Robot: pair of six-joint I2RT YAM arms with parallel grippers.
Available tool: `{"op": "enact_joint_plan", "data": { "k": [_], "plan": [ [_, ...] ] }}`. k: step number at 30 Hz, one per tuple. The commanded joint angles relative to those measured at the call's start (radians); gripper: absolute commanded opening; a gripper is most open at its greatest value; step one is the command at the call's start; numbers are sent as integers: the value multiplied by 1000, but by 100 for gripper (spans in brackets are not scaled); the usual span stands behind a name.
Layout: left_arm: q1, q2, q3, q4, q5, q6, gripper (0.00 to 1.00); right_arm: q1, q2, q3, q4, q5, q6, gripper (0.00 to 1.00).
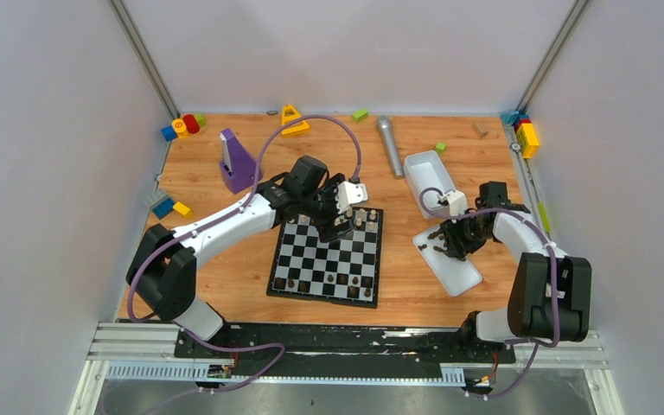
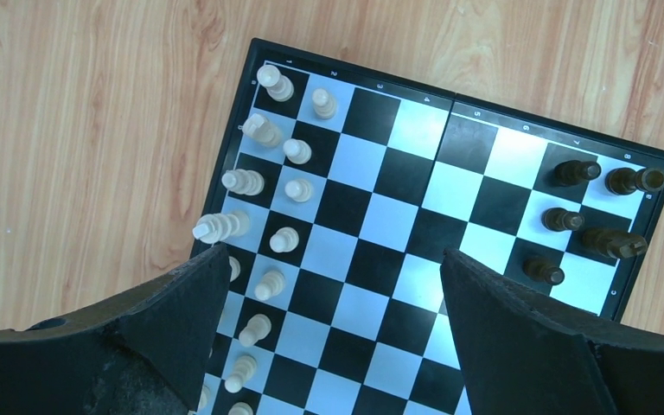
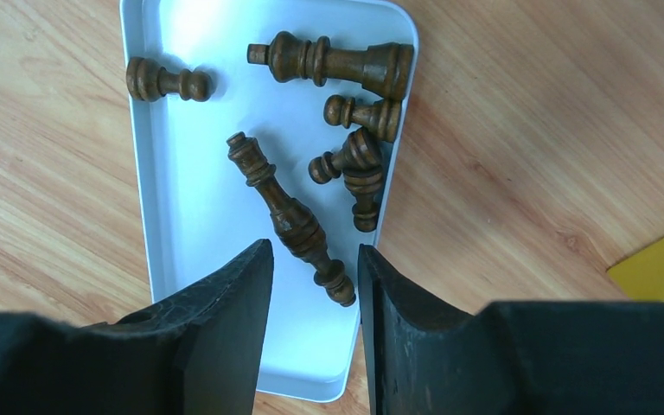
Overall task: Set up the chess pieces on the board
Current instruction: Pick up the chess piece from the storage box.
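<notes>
Left end effector (image 2: 333, 259): fingers spread wide, nothing held, hung over the board (image 2: 380, 225). The board lies flat on the worktop (image 2: 95, 130).

The cream pieces (image 2: 298, 188) are stood in two rows along one edge. A few dark pieces (image 2: 562, 219) are stood at the opposite edge, and the rest are left flat in the white tray (image 3: 199, 199).

Right end effector (image 3: 316, 255): fingers partly spread over the tray, nothing pinched. The near end of a long dark piece (image 3: 281, 203) is seen in the gap between them.

Risks:
- The long piece is straddled near its end, so a pinch there is likely to let it pivot or drop.
- Whether the small knob at that end is part of it or a separate piece cannot be told. If separate, it could be dragged along.
- The clustered pieces (image 3: 359, 164) are jammed against the tray wall, so a finger could catch the rim or shift the tray.
- The left fingertip (image 2: 199, 285) is placed right over the cream rows. A descent or sideways sweep there is likely to topple several.

Room:
- The middle ranks of the board are open, and free squares remain in the dark rows.
- Bare tray floor is available left of the long piece; hardly any is left on the wall side.
- A strip of bare worktop is left between the board and the tray.
- A second tray (image 1: 422, 169) is set just beyond the first.
</notes>
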Motion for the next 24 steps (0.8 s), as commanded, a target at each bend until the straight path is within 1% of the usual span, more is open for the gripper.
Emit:
{"op": "enact_joint_plan", "data": {
  "k": [1, 9, 13, 20, 24],
  "plan": [
    [-6, -60, -13, 1, -6, 24, 99, 8, 20, 14, 6, -10, -49, 41],
    [-6, -61, -23, -3, -25, 35, 99, 12, 24, -27, 4, 4, -99, 38],
    [-6, -63, -25, -1, -31, 35, 99, 12, 20, -51, 4, 8, -118, 34],
    [-4, -61, -21, -4, -41, 24, 99, 15, 10, -65, 5, -8, -110, 20],
    [4, -58, -16, 8, -29, -6, 100, 15, -21, -46, -15, -25, -99, 10]
  ]
}}
